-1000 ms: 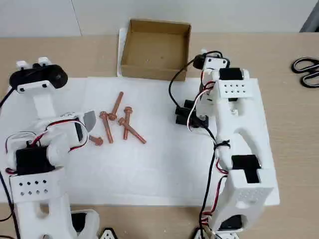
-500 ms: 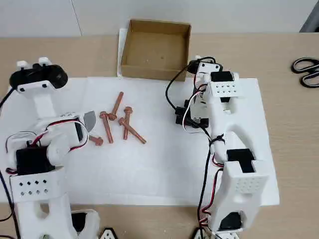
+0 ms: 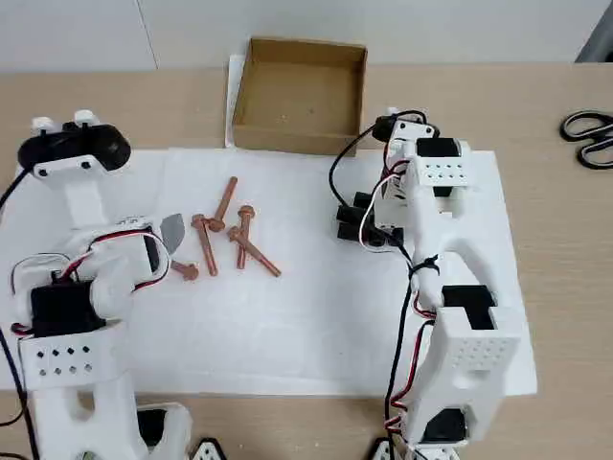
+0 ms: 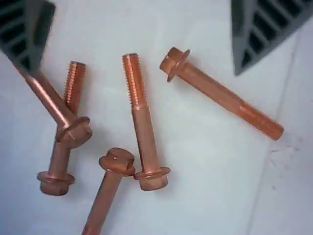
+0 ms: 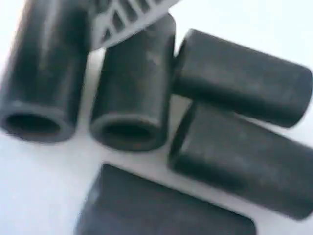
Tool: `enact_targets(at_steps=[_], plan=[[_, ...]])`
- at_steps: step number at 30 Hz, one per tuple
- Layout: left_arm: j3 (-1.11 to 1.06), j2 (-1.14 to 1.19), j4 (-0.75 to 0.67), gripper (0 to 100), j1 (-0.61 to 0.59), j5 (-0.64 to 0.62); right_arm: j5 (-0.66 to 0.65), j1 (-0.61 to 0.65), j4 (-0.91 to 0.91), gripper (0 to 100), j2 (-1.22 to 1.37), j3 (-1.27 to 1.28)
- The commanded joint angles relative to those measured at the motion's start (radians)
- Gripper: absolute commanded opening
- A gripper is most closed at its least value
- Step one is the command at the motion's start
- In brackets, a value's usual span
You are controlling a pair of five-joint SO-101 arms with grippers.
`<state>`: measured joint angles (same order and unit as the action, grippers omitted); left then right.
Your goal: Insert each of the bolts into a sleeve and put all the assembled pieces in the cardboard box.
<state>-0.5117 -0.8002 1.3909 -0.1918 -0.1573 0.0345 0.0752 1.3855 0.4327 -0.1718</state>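
Note:
Several copper bolts (image 3: 230,235) lie loose on the white mat (image 3: 287,326), left of centre. My left gripper (image 3: 170,244) is at their left edge. In the left wrist view it is open (image 4: 134,68), its grey fingertips (image 4: 27,34) spread wide above the bolts (image 4: 144,122) and holding nothing. Several black sleeves (image 3: 354,222) lie clustered at the mat's middle right. My right gripper (image 5: 128,18) hangs close over these sleeves (image 5: 132,93), which lie on their sides touching one another. The cardboard box (image 3: 300,142) stands open at the back.
Black scissors (image 3: 589,136) lie on the wooden table at the far right. Both arm bases stand at the table's front edge. Black and red cables (image 3: 337,172) loop between the box and the right arm.
The right arm swung slightly left over the sleeves and then back to the right. The left arm and the bolts have not moved.

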Motion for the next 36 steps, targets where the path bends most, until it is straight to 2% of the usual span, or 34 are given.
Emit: enact_targets(at_steps=[1, 13, 22, 29, 36], plan=[[0.002, -0.003, -0.023, 25, -0.002, 0.002, 0.008, -0.016, -0.013, 19.7, -0.002, -0.028], [0.002, -0.003, -0.021, 25, -0.002, 0.002, 0.008, 0.042, -0.013, 19.7, -0.001, -0.028], [0.002, -0.003, -0.021, 25, -0.002, 0.002, 0.008, 0.038, -0.047, 19.5, 0.088, -0.028], [0.002, -0.003, -0.021, 25, -0.002, 0.002, 0.003, 0.038, -0.079, 0.2, 0.13, -0.028], [0.002, -0.003, -0.021, 25, -0.003, 0.002, 0.002, 0.024, -0.045, 0.3, 0.125, -0.044]])
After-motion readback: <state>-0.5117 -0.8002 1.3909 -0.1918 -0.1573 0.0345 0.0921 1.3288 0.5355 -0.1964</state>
